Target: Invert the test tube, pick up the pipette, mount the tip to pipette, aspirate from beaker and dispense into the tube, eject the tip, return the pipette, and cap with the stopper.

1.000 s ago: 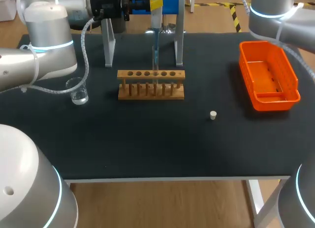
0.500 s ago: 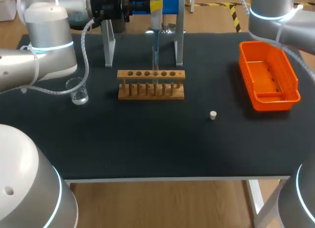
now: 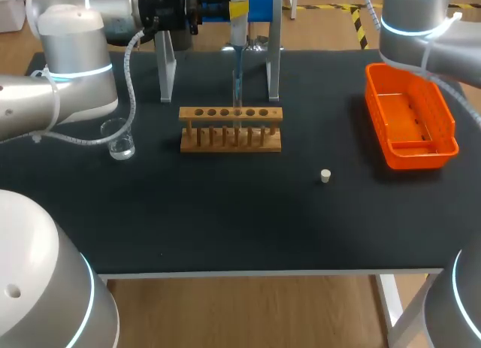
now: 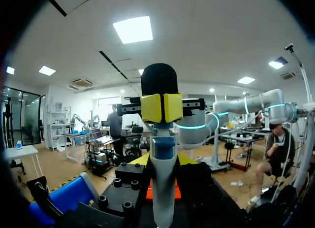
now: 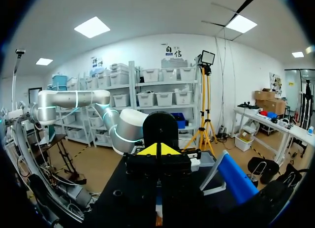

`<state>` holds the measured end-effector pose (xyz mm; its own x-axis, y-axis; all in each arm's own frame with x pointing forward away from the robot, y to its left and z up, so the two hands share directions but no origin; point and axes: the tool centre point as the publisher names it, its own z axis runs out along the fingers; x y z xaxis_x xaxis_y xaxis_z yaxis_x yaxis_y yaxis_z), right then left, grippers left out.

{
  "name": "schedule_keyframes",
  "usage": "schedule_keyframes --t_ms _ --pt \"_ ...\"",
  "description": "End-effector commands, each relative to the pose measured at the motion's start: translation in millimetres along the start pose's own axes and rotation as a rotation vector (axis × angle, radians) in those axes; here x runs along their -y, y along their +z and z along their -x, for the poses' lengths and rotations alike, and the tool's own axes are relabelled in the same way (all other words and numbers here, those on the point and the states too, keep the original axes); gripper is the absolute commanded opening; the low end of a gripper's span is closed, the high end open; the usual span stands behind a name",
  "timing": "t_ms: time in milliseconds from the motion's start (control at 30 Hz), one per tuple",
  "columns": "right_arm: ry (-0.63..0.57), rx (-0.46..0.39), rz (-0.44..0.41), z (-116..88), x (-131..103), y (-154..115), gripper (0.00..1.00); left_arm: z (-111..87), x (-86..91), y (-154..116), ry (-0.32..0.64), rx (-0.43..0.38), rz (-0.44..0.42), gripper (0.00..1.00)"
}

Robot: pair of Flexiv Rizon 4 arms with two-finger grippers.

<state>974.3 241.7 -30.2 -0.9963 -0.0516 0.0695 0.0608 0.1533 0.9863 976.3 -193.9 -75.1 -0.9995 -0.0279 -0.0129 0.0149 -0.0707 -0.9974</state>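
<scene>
Noting our left gripper point(image 4: 162, 108) clamped on the pipette point(image 4: 162, 188), held upright with its tip at the mouth of the test tube point(image 3: 237, 121) in the rack point(image 3: 231, 143), for dispensing, we judge. Grip of our right arm point(image 3: 421, 32): cannot tell. Two stand legs point(image 3: 273, 66) flank the pipette closely; beaker point(image 3: 119, 141), stopper point(image 3: 325, 176) and orange bin point(image 3: 445, 130) sit well apart.

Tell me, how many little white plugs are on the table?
1. The white stopper lies on the black table, between the wooden rack and the orange tray, nearer the front. No other shows; some could be hidden.
</scene>
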Motion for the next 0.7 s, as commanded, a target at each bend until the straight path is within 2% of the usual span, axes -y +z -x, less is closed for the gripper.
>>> schedule_keyframes --t_ms 33,300,500,700 --pt "0.005 0.001 -0.004 -1.4 9.9 0.0 0.0 2.7 4.9 -0.4 0.001 -0.005 -0.002 0.0" --pt "0.003 0.006 -0.01 -2.6 8.3 -1.3 0.0 2.7 4.9 -0.4 0.001 -0.005 -0.002 0.0" --pt "-0.064 0.021 0.022 -6.7 -20.5 -11.8 0.0 2.7 4.9 -0.4 0.001 -0.005 -0.002 0.0" --pt "-0.141 0.028 0.055 -18.6 -48.9 -33.6 0.0 2.7 4.9 -0.4 0.001 -0.005 -0.002 0.0"
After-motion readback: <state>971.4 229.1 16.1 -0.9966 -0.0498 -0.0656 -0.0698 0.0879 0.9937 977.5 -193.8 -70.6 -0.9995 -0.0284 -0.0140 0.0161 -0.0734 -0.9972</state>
